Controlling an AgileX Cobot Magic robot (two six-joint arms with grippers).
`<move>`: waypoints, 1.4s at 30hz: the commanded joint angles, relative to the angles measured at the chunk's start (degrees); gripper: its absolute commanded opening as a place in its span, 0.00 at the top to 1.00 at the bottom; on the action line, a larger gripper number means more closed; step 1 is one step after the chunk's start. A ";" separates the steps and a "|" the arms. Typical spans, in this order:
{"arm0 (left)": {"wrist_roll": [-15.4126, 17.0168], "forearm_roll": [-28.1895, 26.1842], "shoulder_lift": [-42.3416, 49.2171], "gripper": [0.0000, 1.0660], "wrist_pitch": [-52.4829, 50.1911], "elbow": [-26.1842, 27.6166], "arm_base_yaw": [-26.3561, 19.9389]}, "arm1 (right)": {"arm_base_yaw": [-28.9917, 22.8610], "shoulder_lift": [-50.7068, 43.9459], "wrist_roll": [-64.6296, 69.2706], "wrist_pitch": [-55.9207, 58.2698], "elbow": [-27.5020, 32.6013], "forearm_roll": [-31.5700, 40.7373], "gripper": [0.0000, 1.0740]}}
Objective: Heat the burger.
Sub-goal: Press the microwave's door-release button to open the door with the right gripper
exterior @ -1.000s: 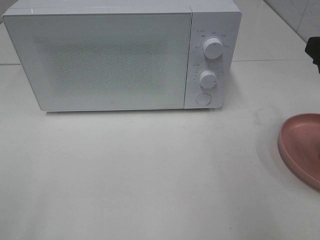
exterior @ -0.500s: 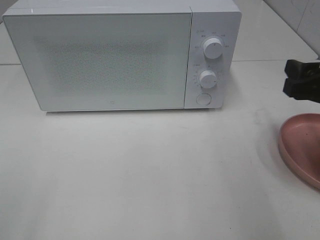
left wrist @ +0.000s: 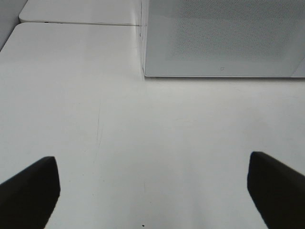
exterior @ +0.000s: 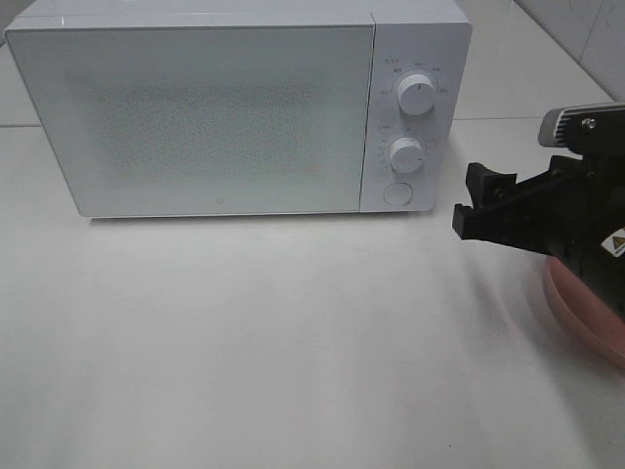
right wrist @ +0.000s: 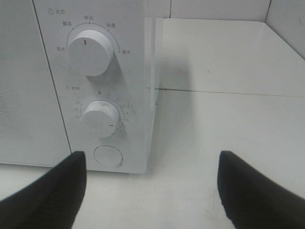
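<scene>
White surface (exterior: 293, 342) under flat light, pale tiles (exterior: 586, 29) at the far right corner. Standing at the back, a white microwave (exterior: 415, 39), frosted door (exterior: 195, 117) shut, control panel (exterior: 444, 137) on the right with upper knob (exterior: 417, 95), lower knob (exterior: 405, 154) and round button (exterior: 396, 193) stacked top to bottom. Reaching in from the right at panel height, the right gripper (exterior: 476, 202), fingers released and spread wide, nothing between them, tips aimed at the panel's lower part, near it but clear of the casing. Seen from its wrist, lined up roughly with the round button, the lower knob just above. Partly hidden beneath that arm, a pink plate (exterior: 586, 327), nothing on the part in view. Out of the high view, the left gripper (left wrist: 152, 162), likewise released and empty, low over bare surface, facing the door's lower left corner and well apart from it. No sign of the burger in any view: possibly behind the frosted door, possibly off frame, impossible to tell, so no bearing to give from either set of fingers. Judged from the layout: right arm by far the nearer to the controls, panel dead ahead of its fingers, next move likely a press or a turn there
</scene>
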State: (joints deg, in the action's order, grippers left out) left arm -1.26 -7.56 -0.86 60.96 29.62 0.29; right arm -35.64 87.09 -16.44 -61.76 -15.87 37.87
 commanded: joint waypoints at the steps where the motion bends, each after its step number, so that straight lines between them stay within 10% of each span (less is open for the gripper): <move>1: -0.06 -0.57 0.17 0.07 0.23 -0.06 -0.29 | -3.27 1.26 -0.69 -3.84 -0.06 4.13 0.30; 19: -0.11 -0.57 0.17 0.07 0.23 -0.06 -0.29 | -11.40 7.68 3.09 -5.79 -4.07 13.75 0.31; 42: -0.11 -0.57 0.17 0.07 0.23 -0.06 -0.29 | -11.40 7.68 65.83 -2.81 -4.07 13.69 0.65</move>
State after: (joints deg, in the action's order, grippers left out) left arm -1.26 -7.62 -0.86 60.96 29.62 0.29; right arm -46.87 95.00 45.55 -64.69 -19.42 51.62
